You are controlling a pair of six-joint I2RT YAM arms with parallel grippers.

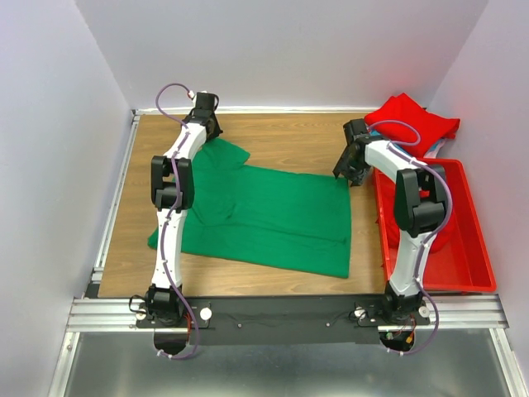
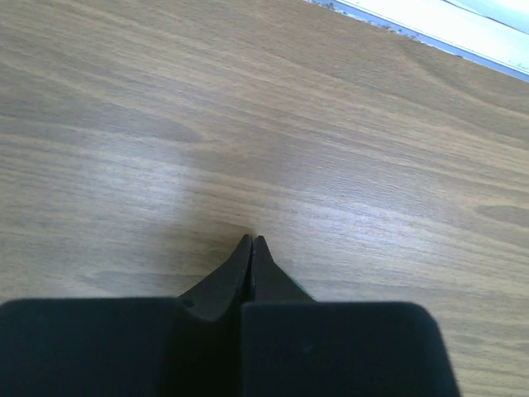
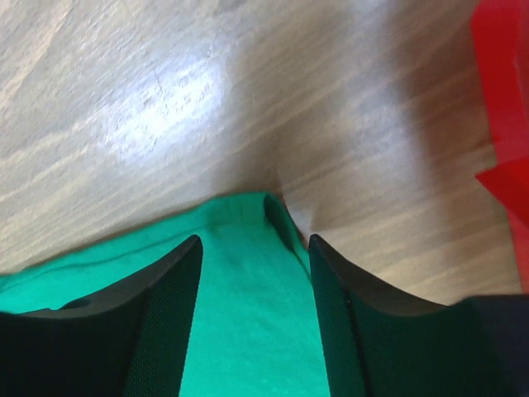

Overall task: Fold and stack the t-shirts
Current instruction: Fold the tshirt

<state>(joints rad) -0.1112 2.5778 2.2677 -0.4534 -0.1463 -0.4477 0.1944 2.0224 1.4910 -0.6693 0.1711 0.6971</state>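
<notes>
Left gripper (image 2: 252, 240) is seen with its fingers pressed together, no gap between them; a sliver of green shows beside one finger, so the far-left sleeve of the green t-shirt (image 1: 281, 219) is judged to be pinched there. Right gripper (image 3: 253, 248) is held moderately wide, its fingers set either side of the shirt's far-right corner, which lies flat on the table (image 1: 281, 136) and is not yet gripped.

The shirt is spread across the middle of the table, its near edge close to the arm bases. Both far corners are being addressed, probably so that the far edge can be lifted and carried toward the near edge as one fold; a one-sided grip would let the cloth skew.

A red t-shirt (image 1: 411, 118) is left crumpled at the far right, beyond the red bin (image 1: 471, 248), apparently waiting its turn.
</notes>
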